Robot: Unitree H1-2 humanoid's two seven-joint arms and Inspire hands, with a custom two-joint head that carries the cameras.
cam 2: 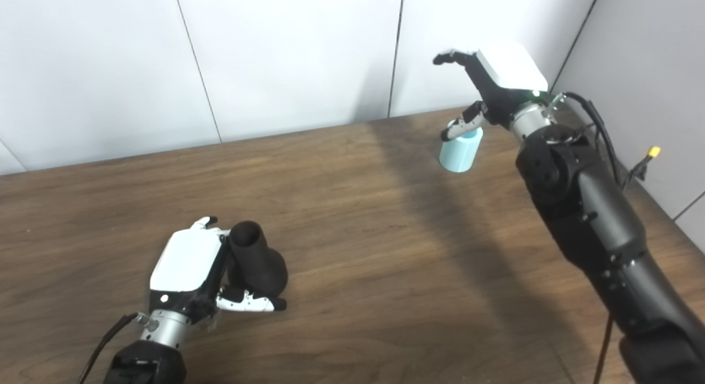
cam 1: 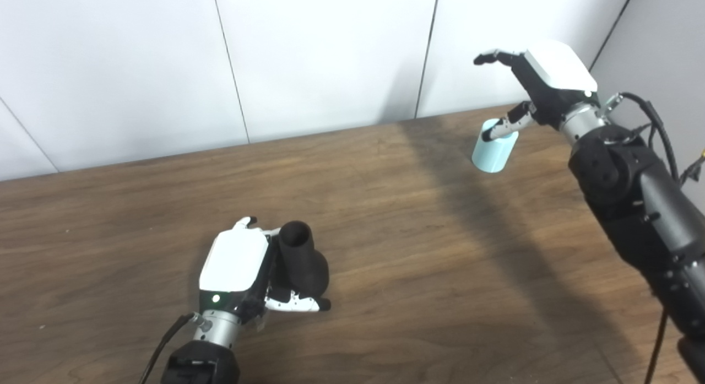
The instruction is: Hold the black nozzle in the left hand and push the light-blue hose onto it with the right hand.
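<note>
The black nozzle (cam 1: 300, 260) stands upright on the wooden table (cam 1: 418, 252) at the lower left, its narrow open end up. My left hand (cam 1: 234, 263) is wrapped around it from the left, thumb across the wide base in front and fingers behind. The light-blue hose (cam 1: 494, 150), a short tube, stands at the far right near the wall. My right hand (cam 1: 542, 81) hovers over it, open: the thumb crosses the hose's top rim while the fingers stretch out well above it. I cannot tell whether the thumb touches the hose.
A white panelled wall (cam 1: 330, 59) runs along the table's far edge. A grey wall (cam 2: 650, 70) closes in the right side, close behind my right arm. Cables hang by the right forearm (cam 2: 611, 130).
</note>
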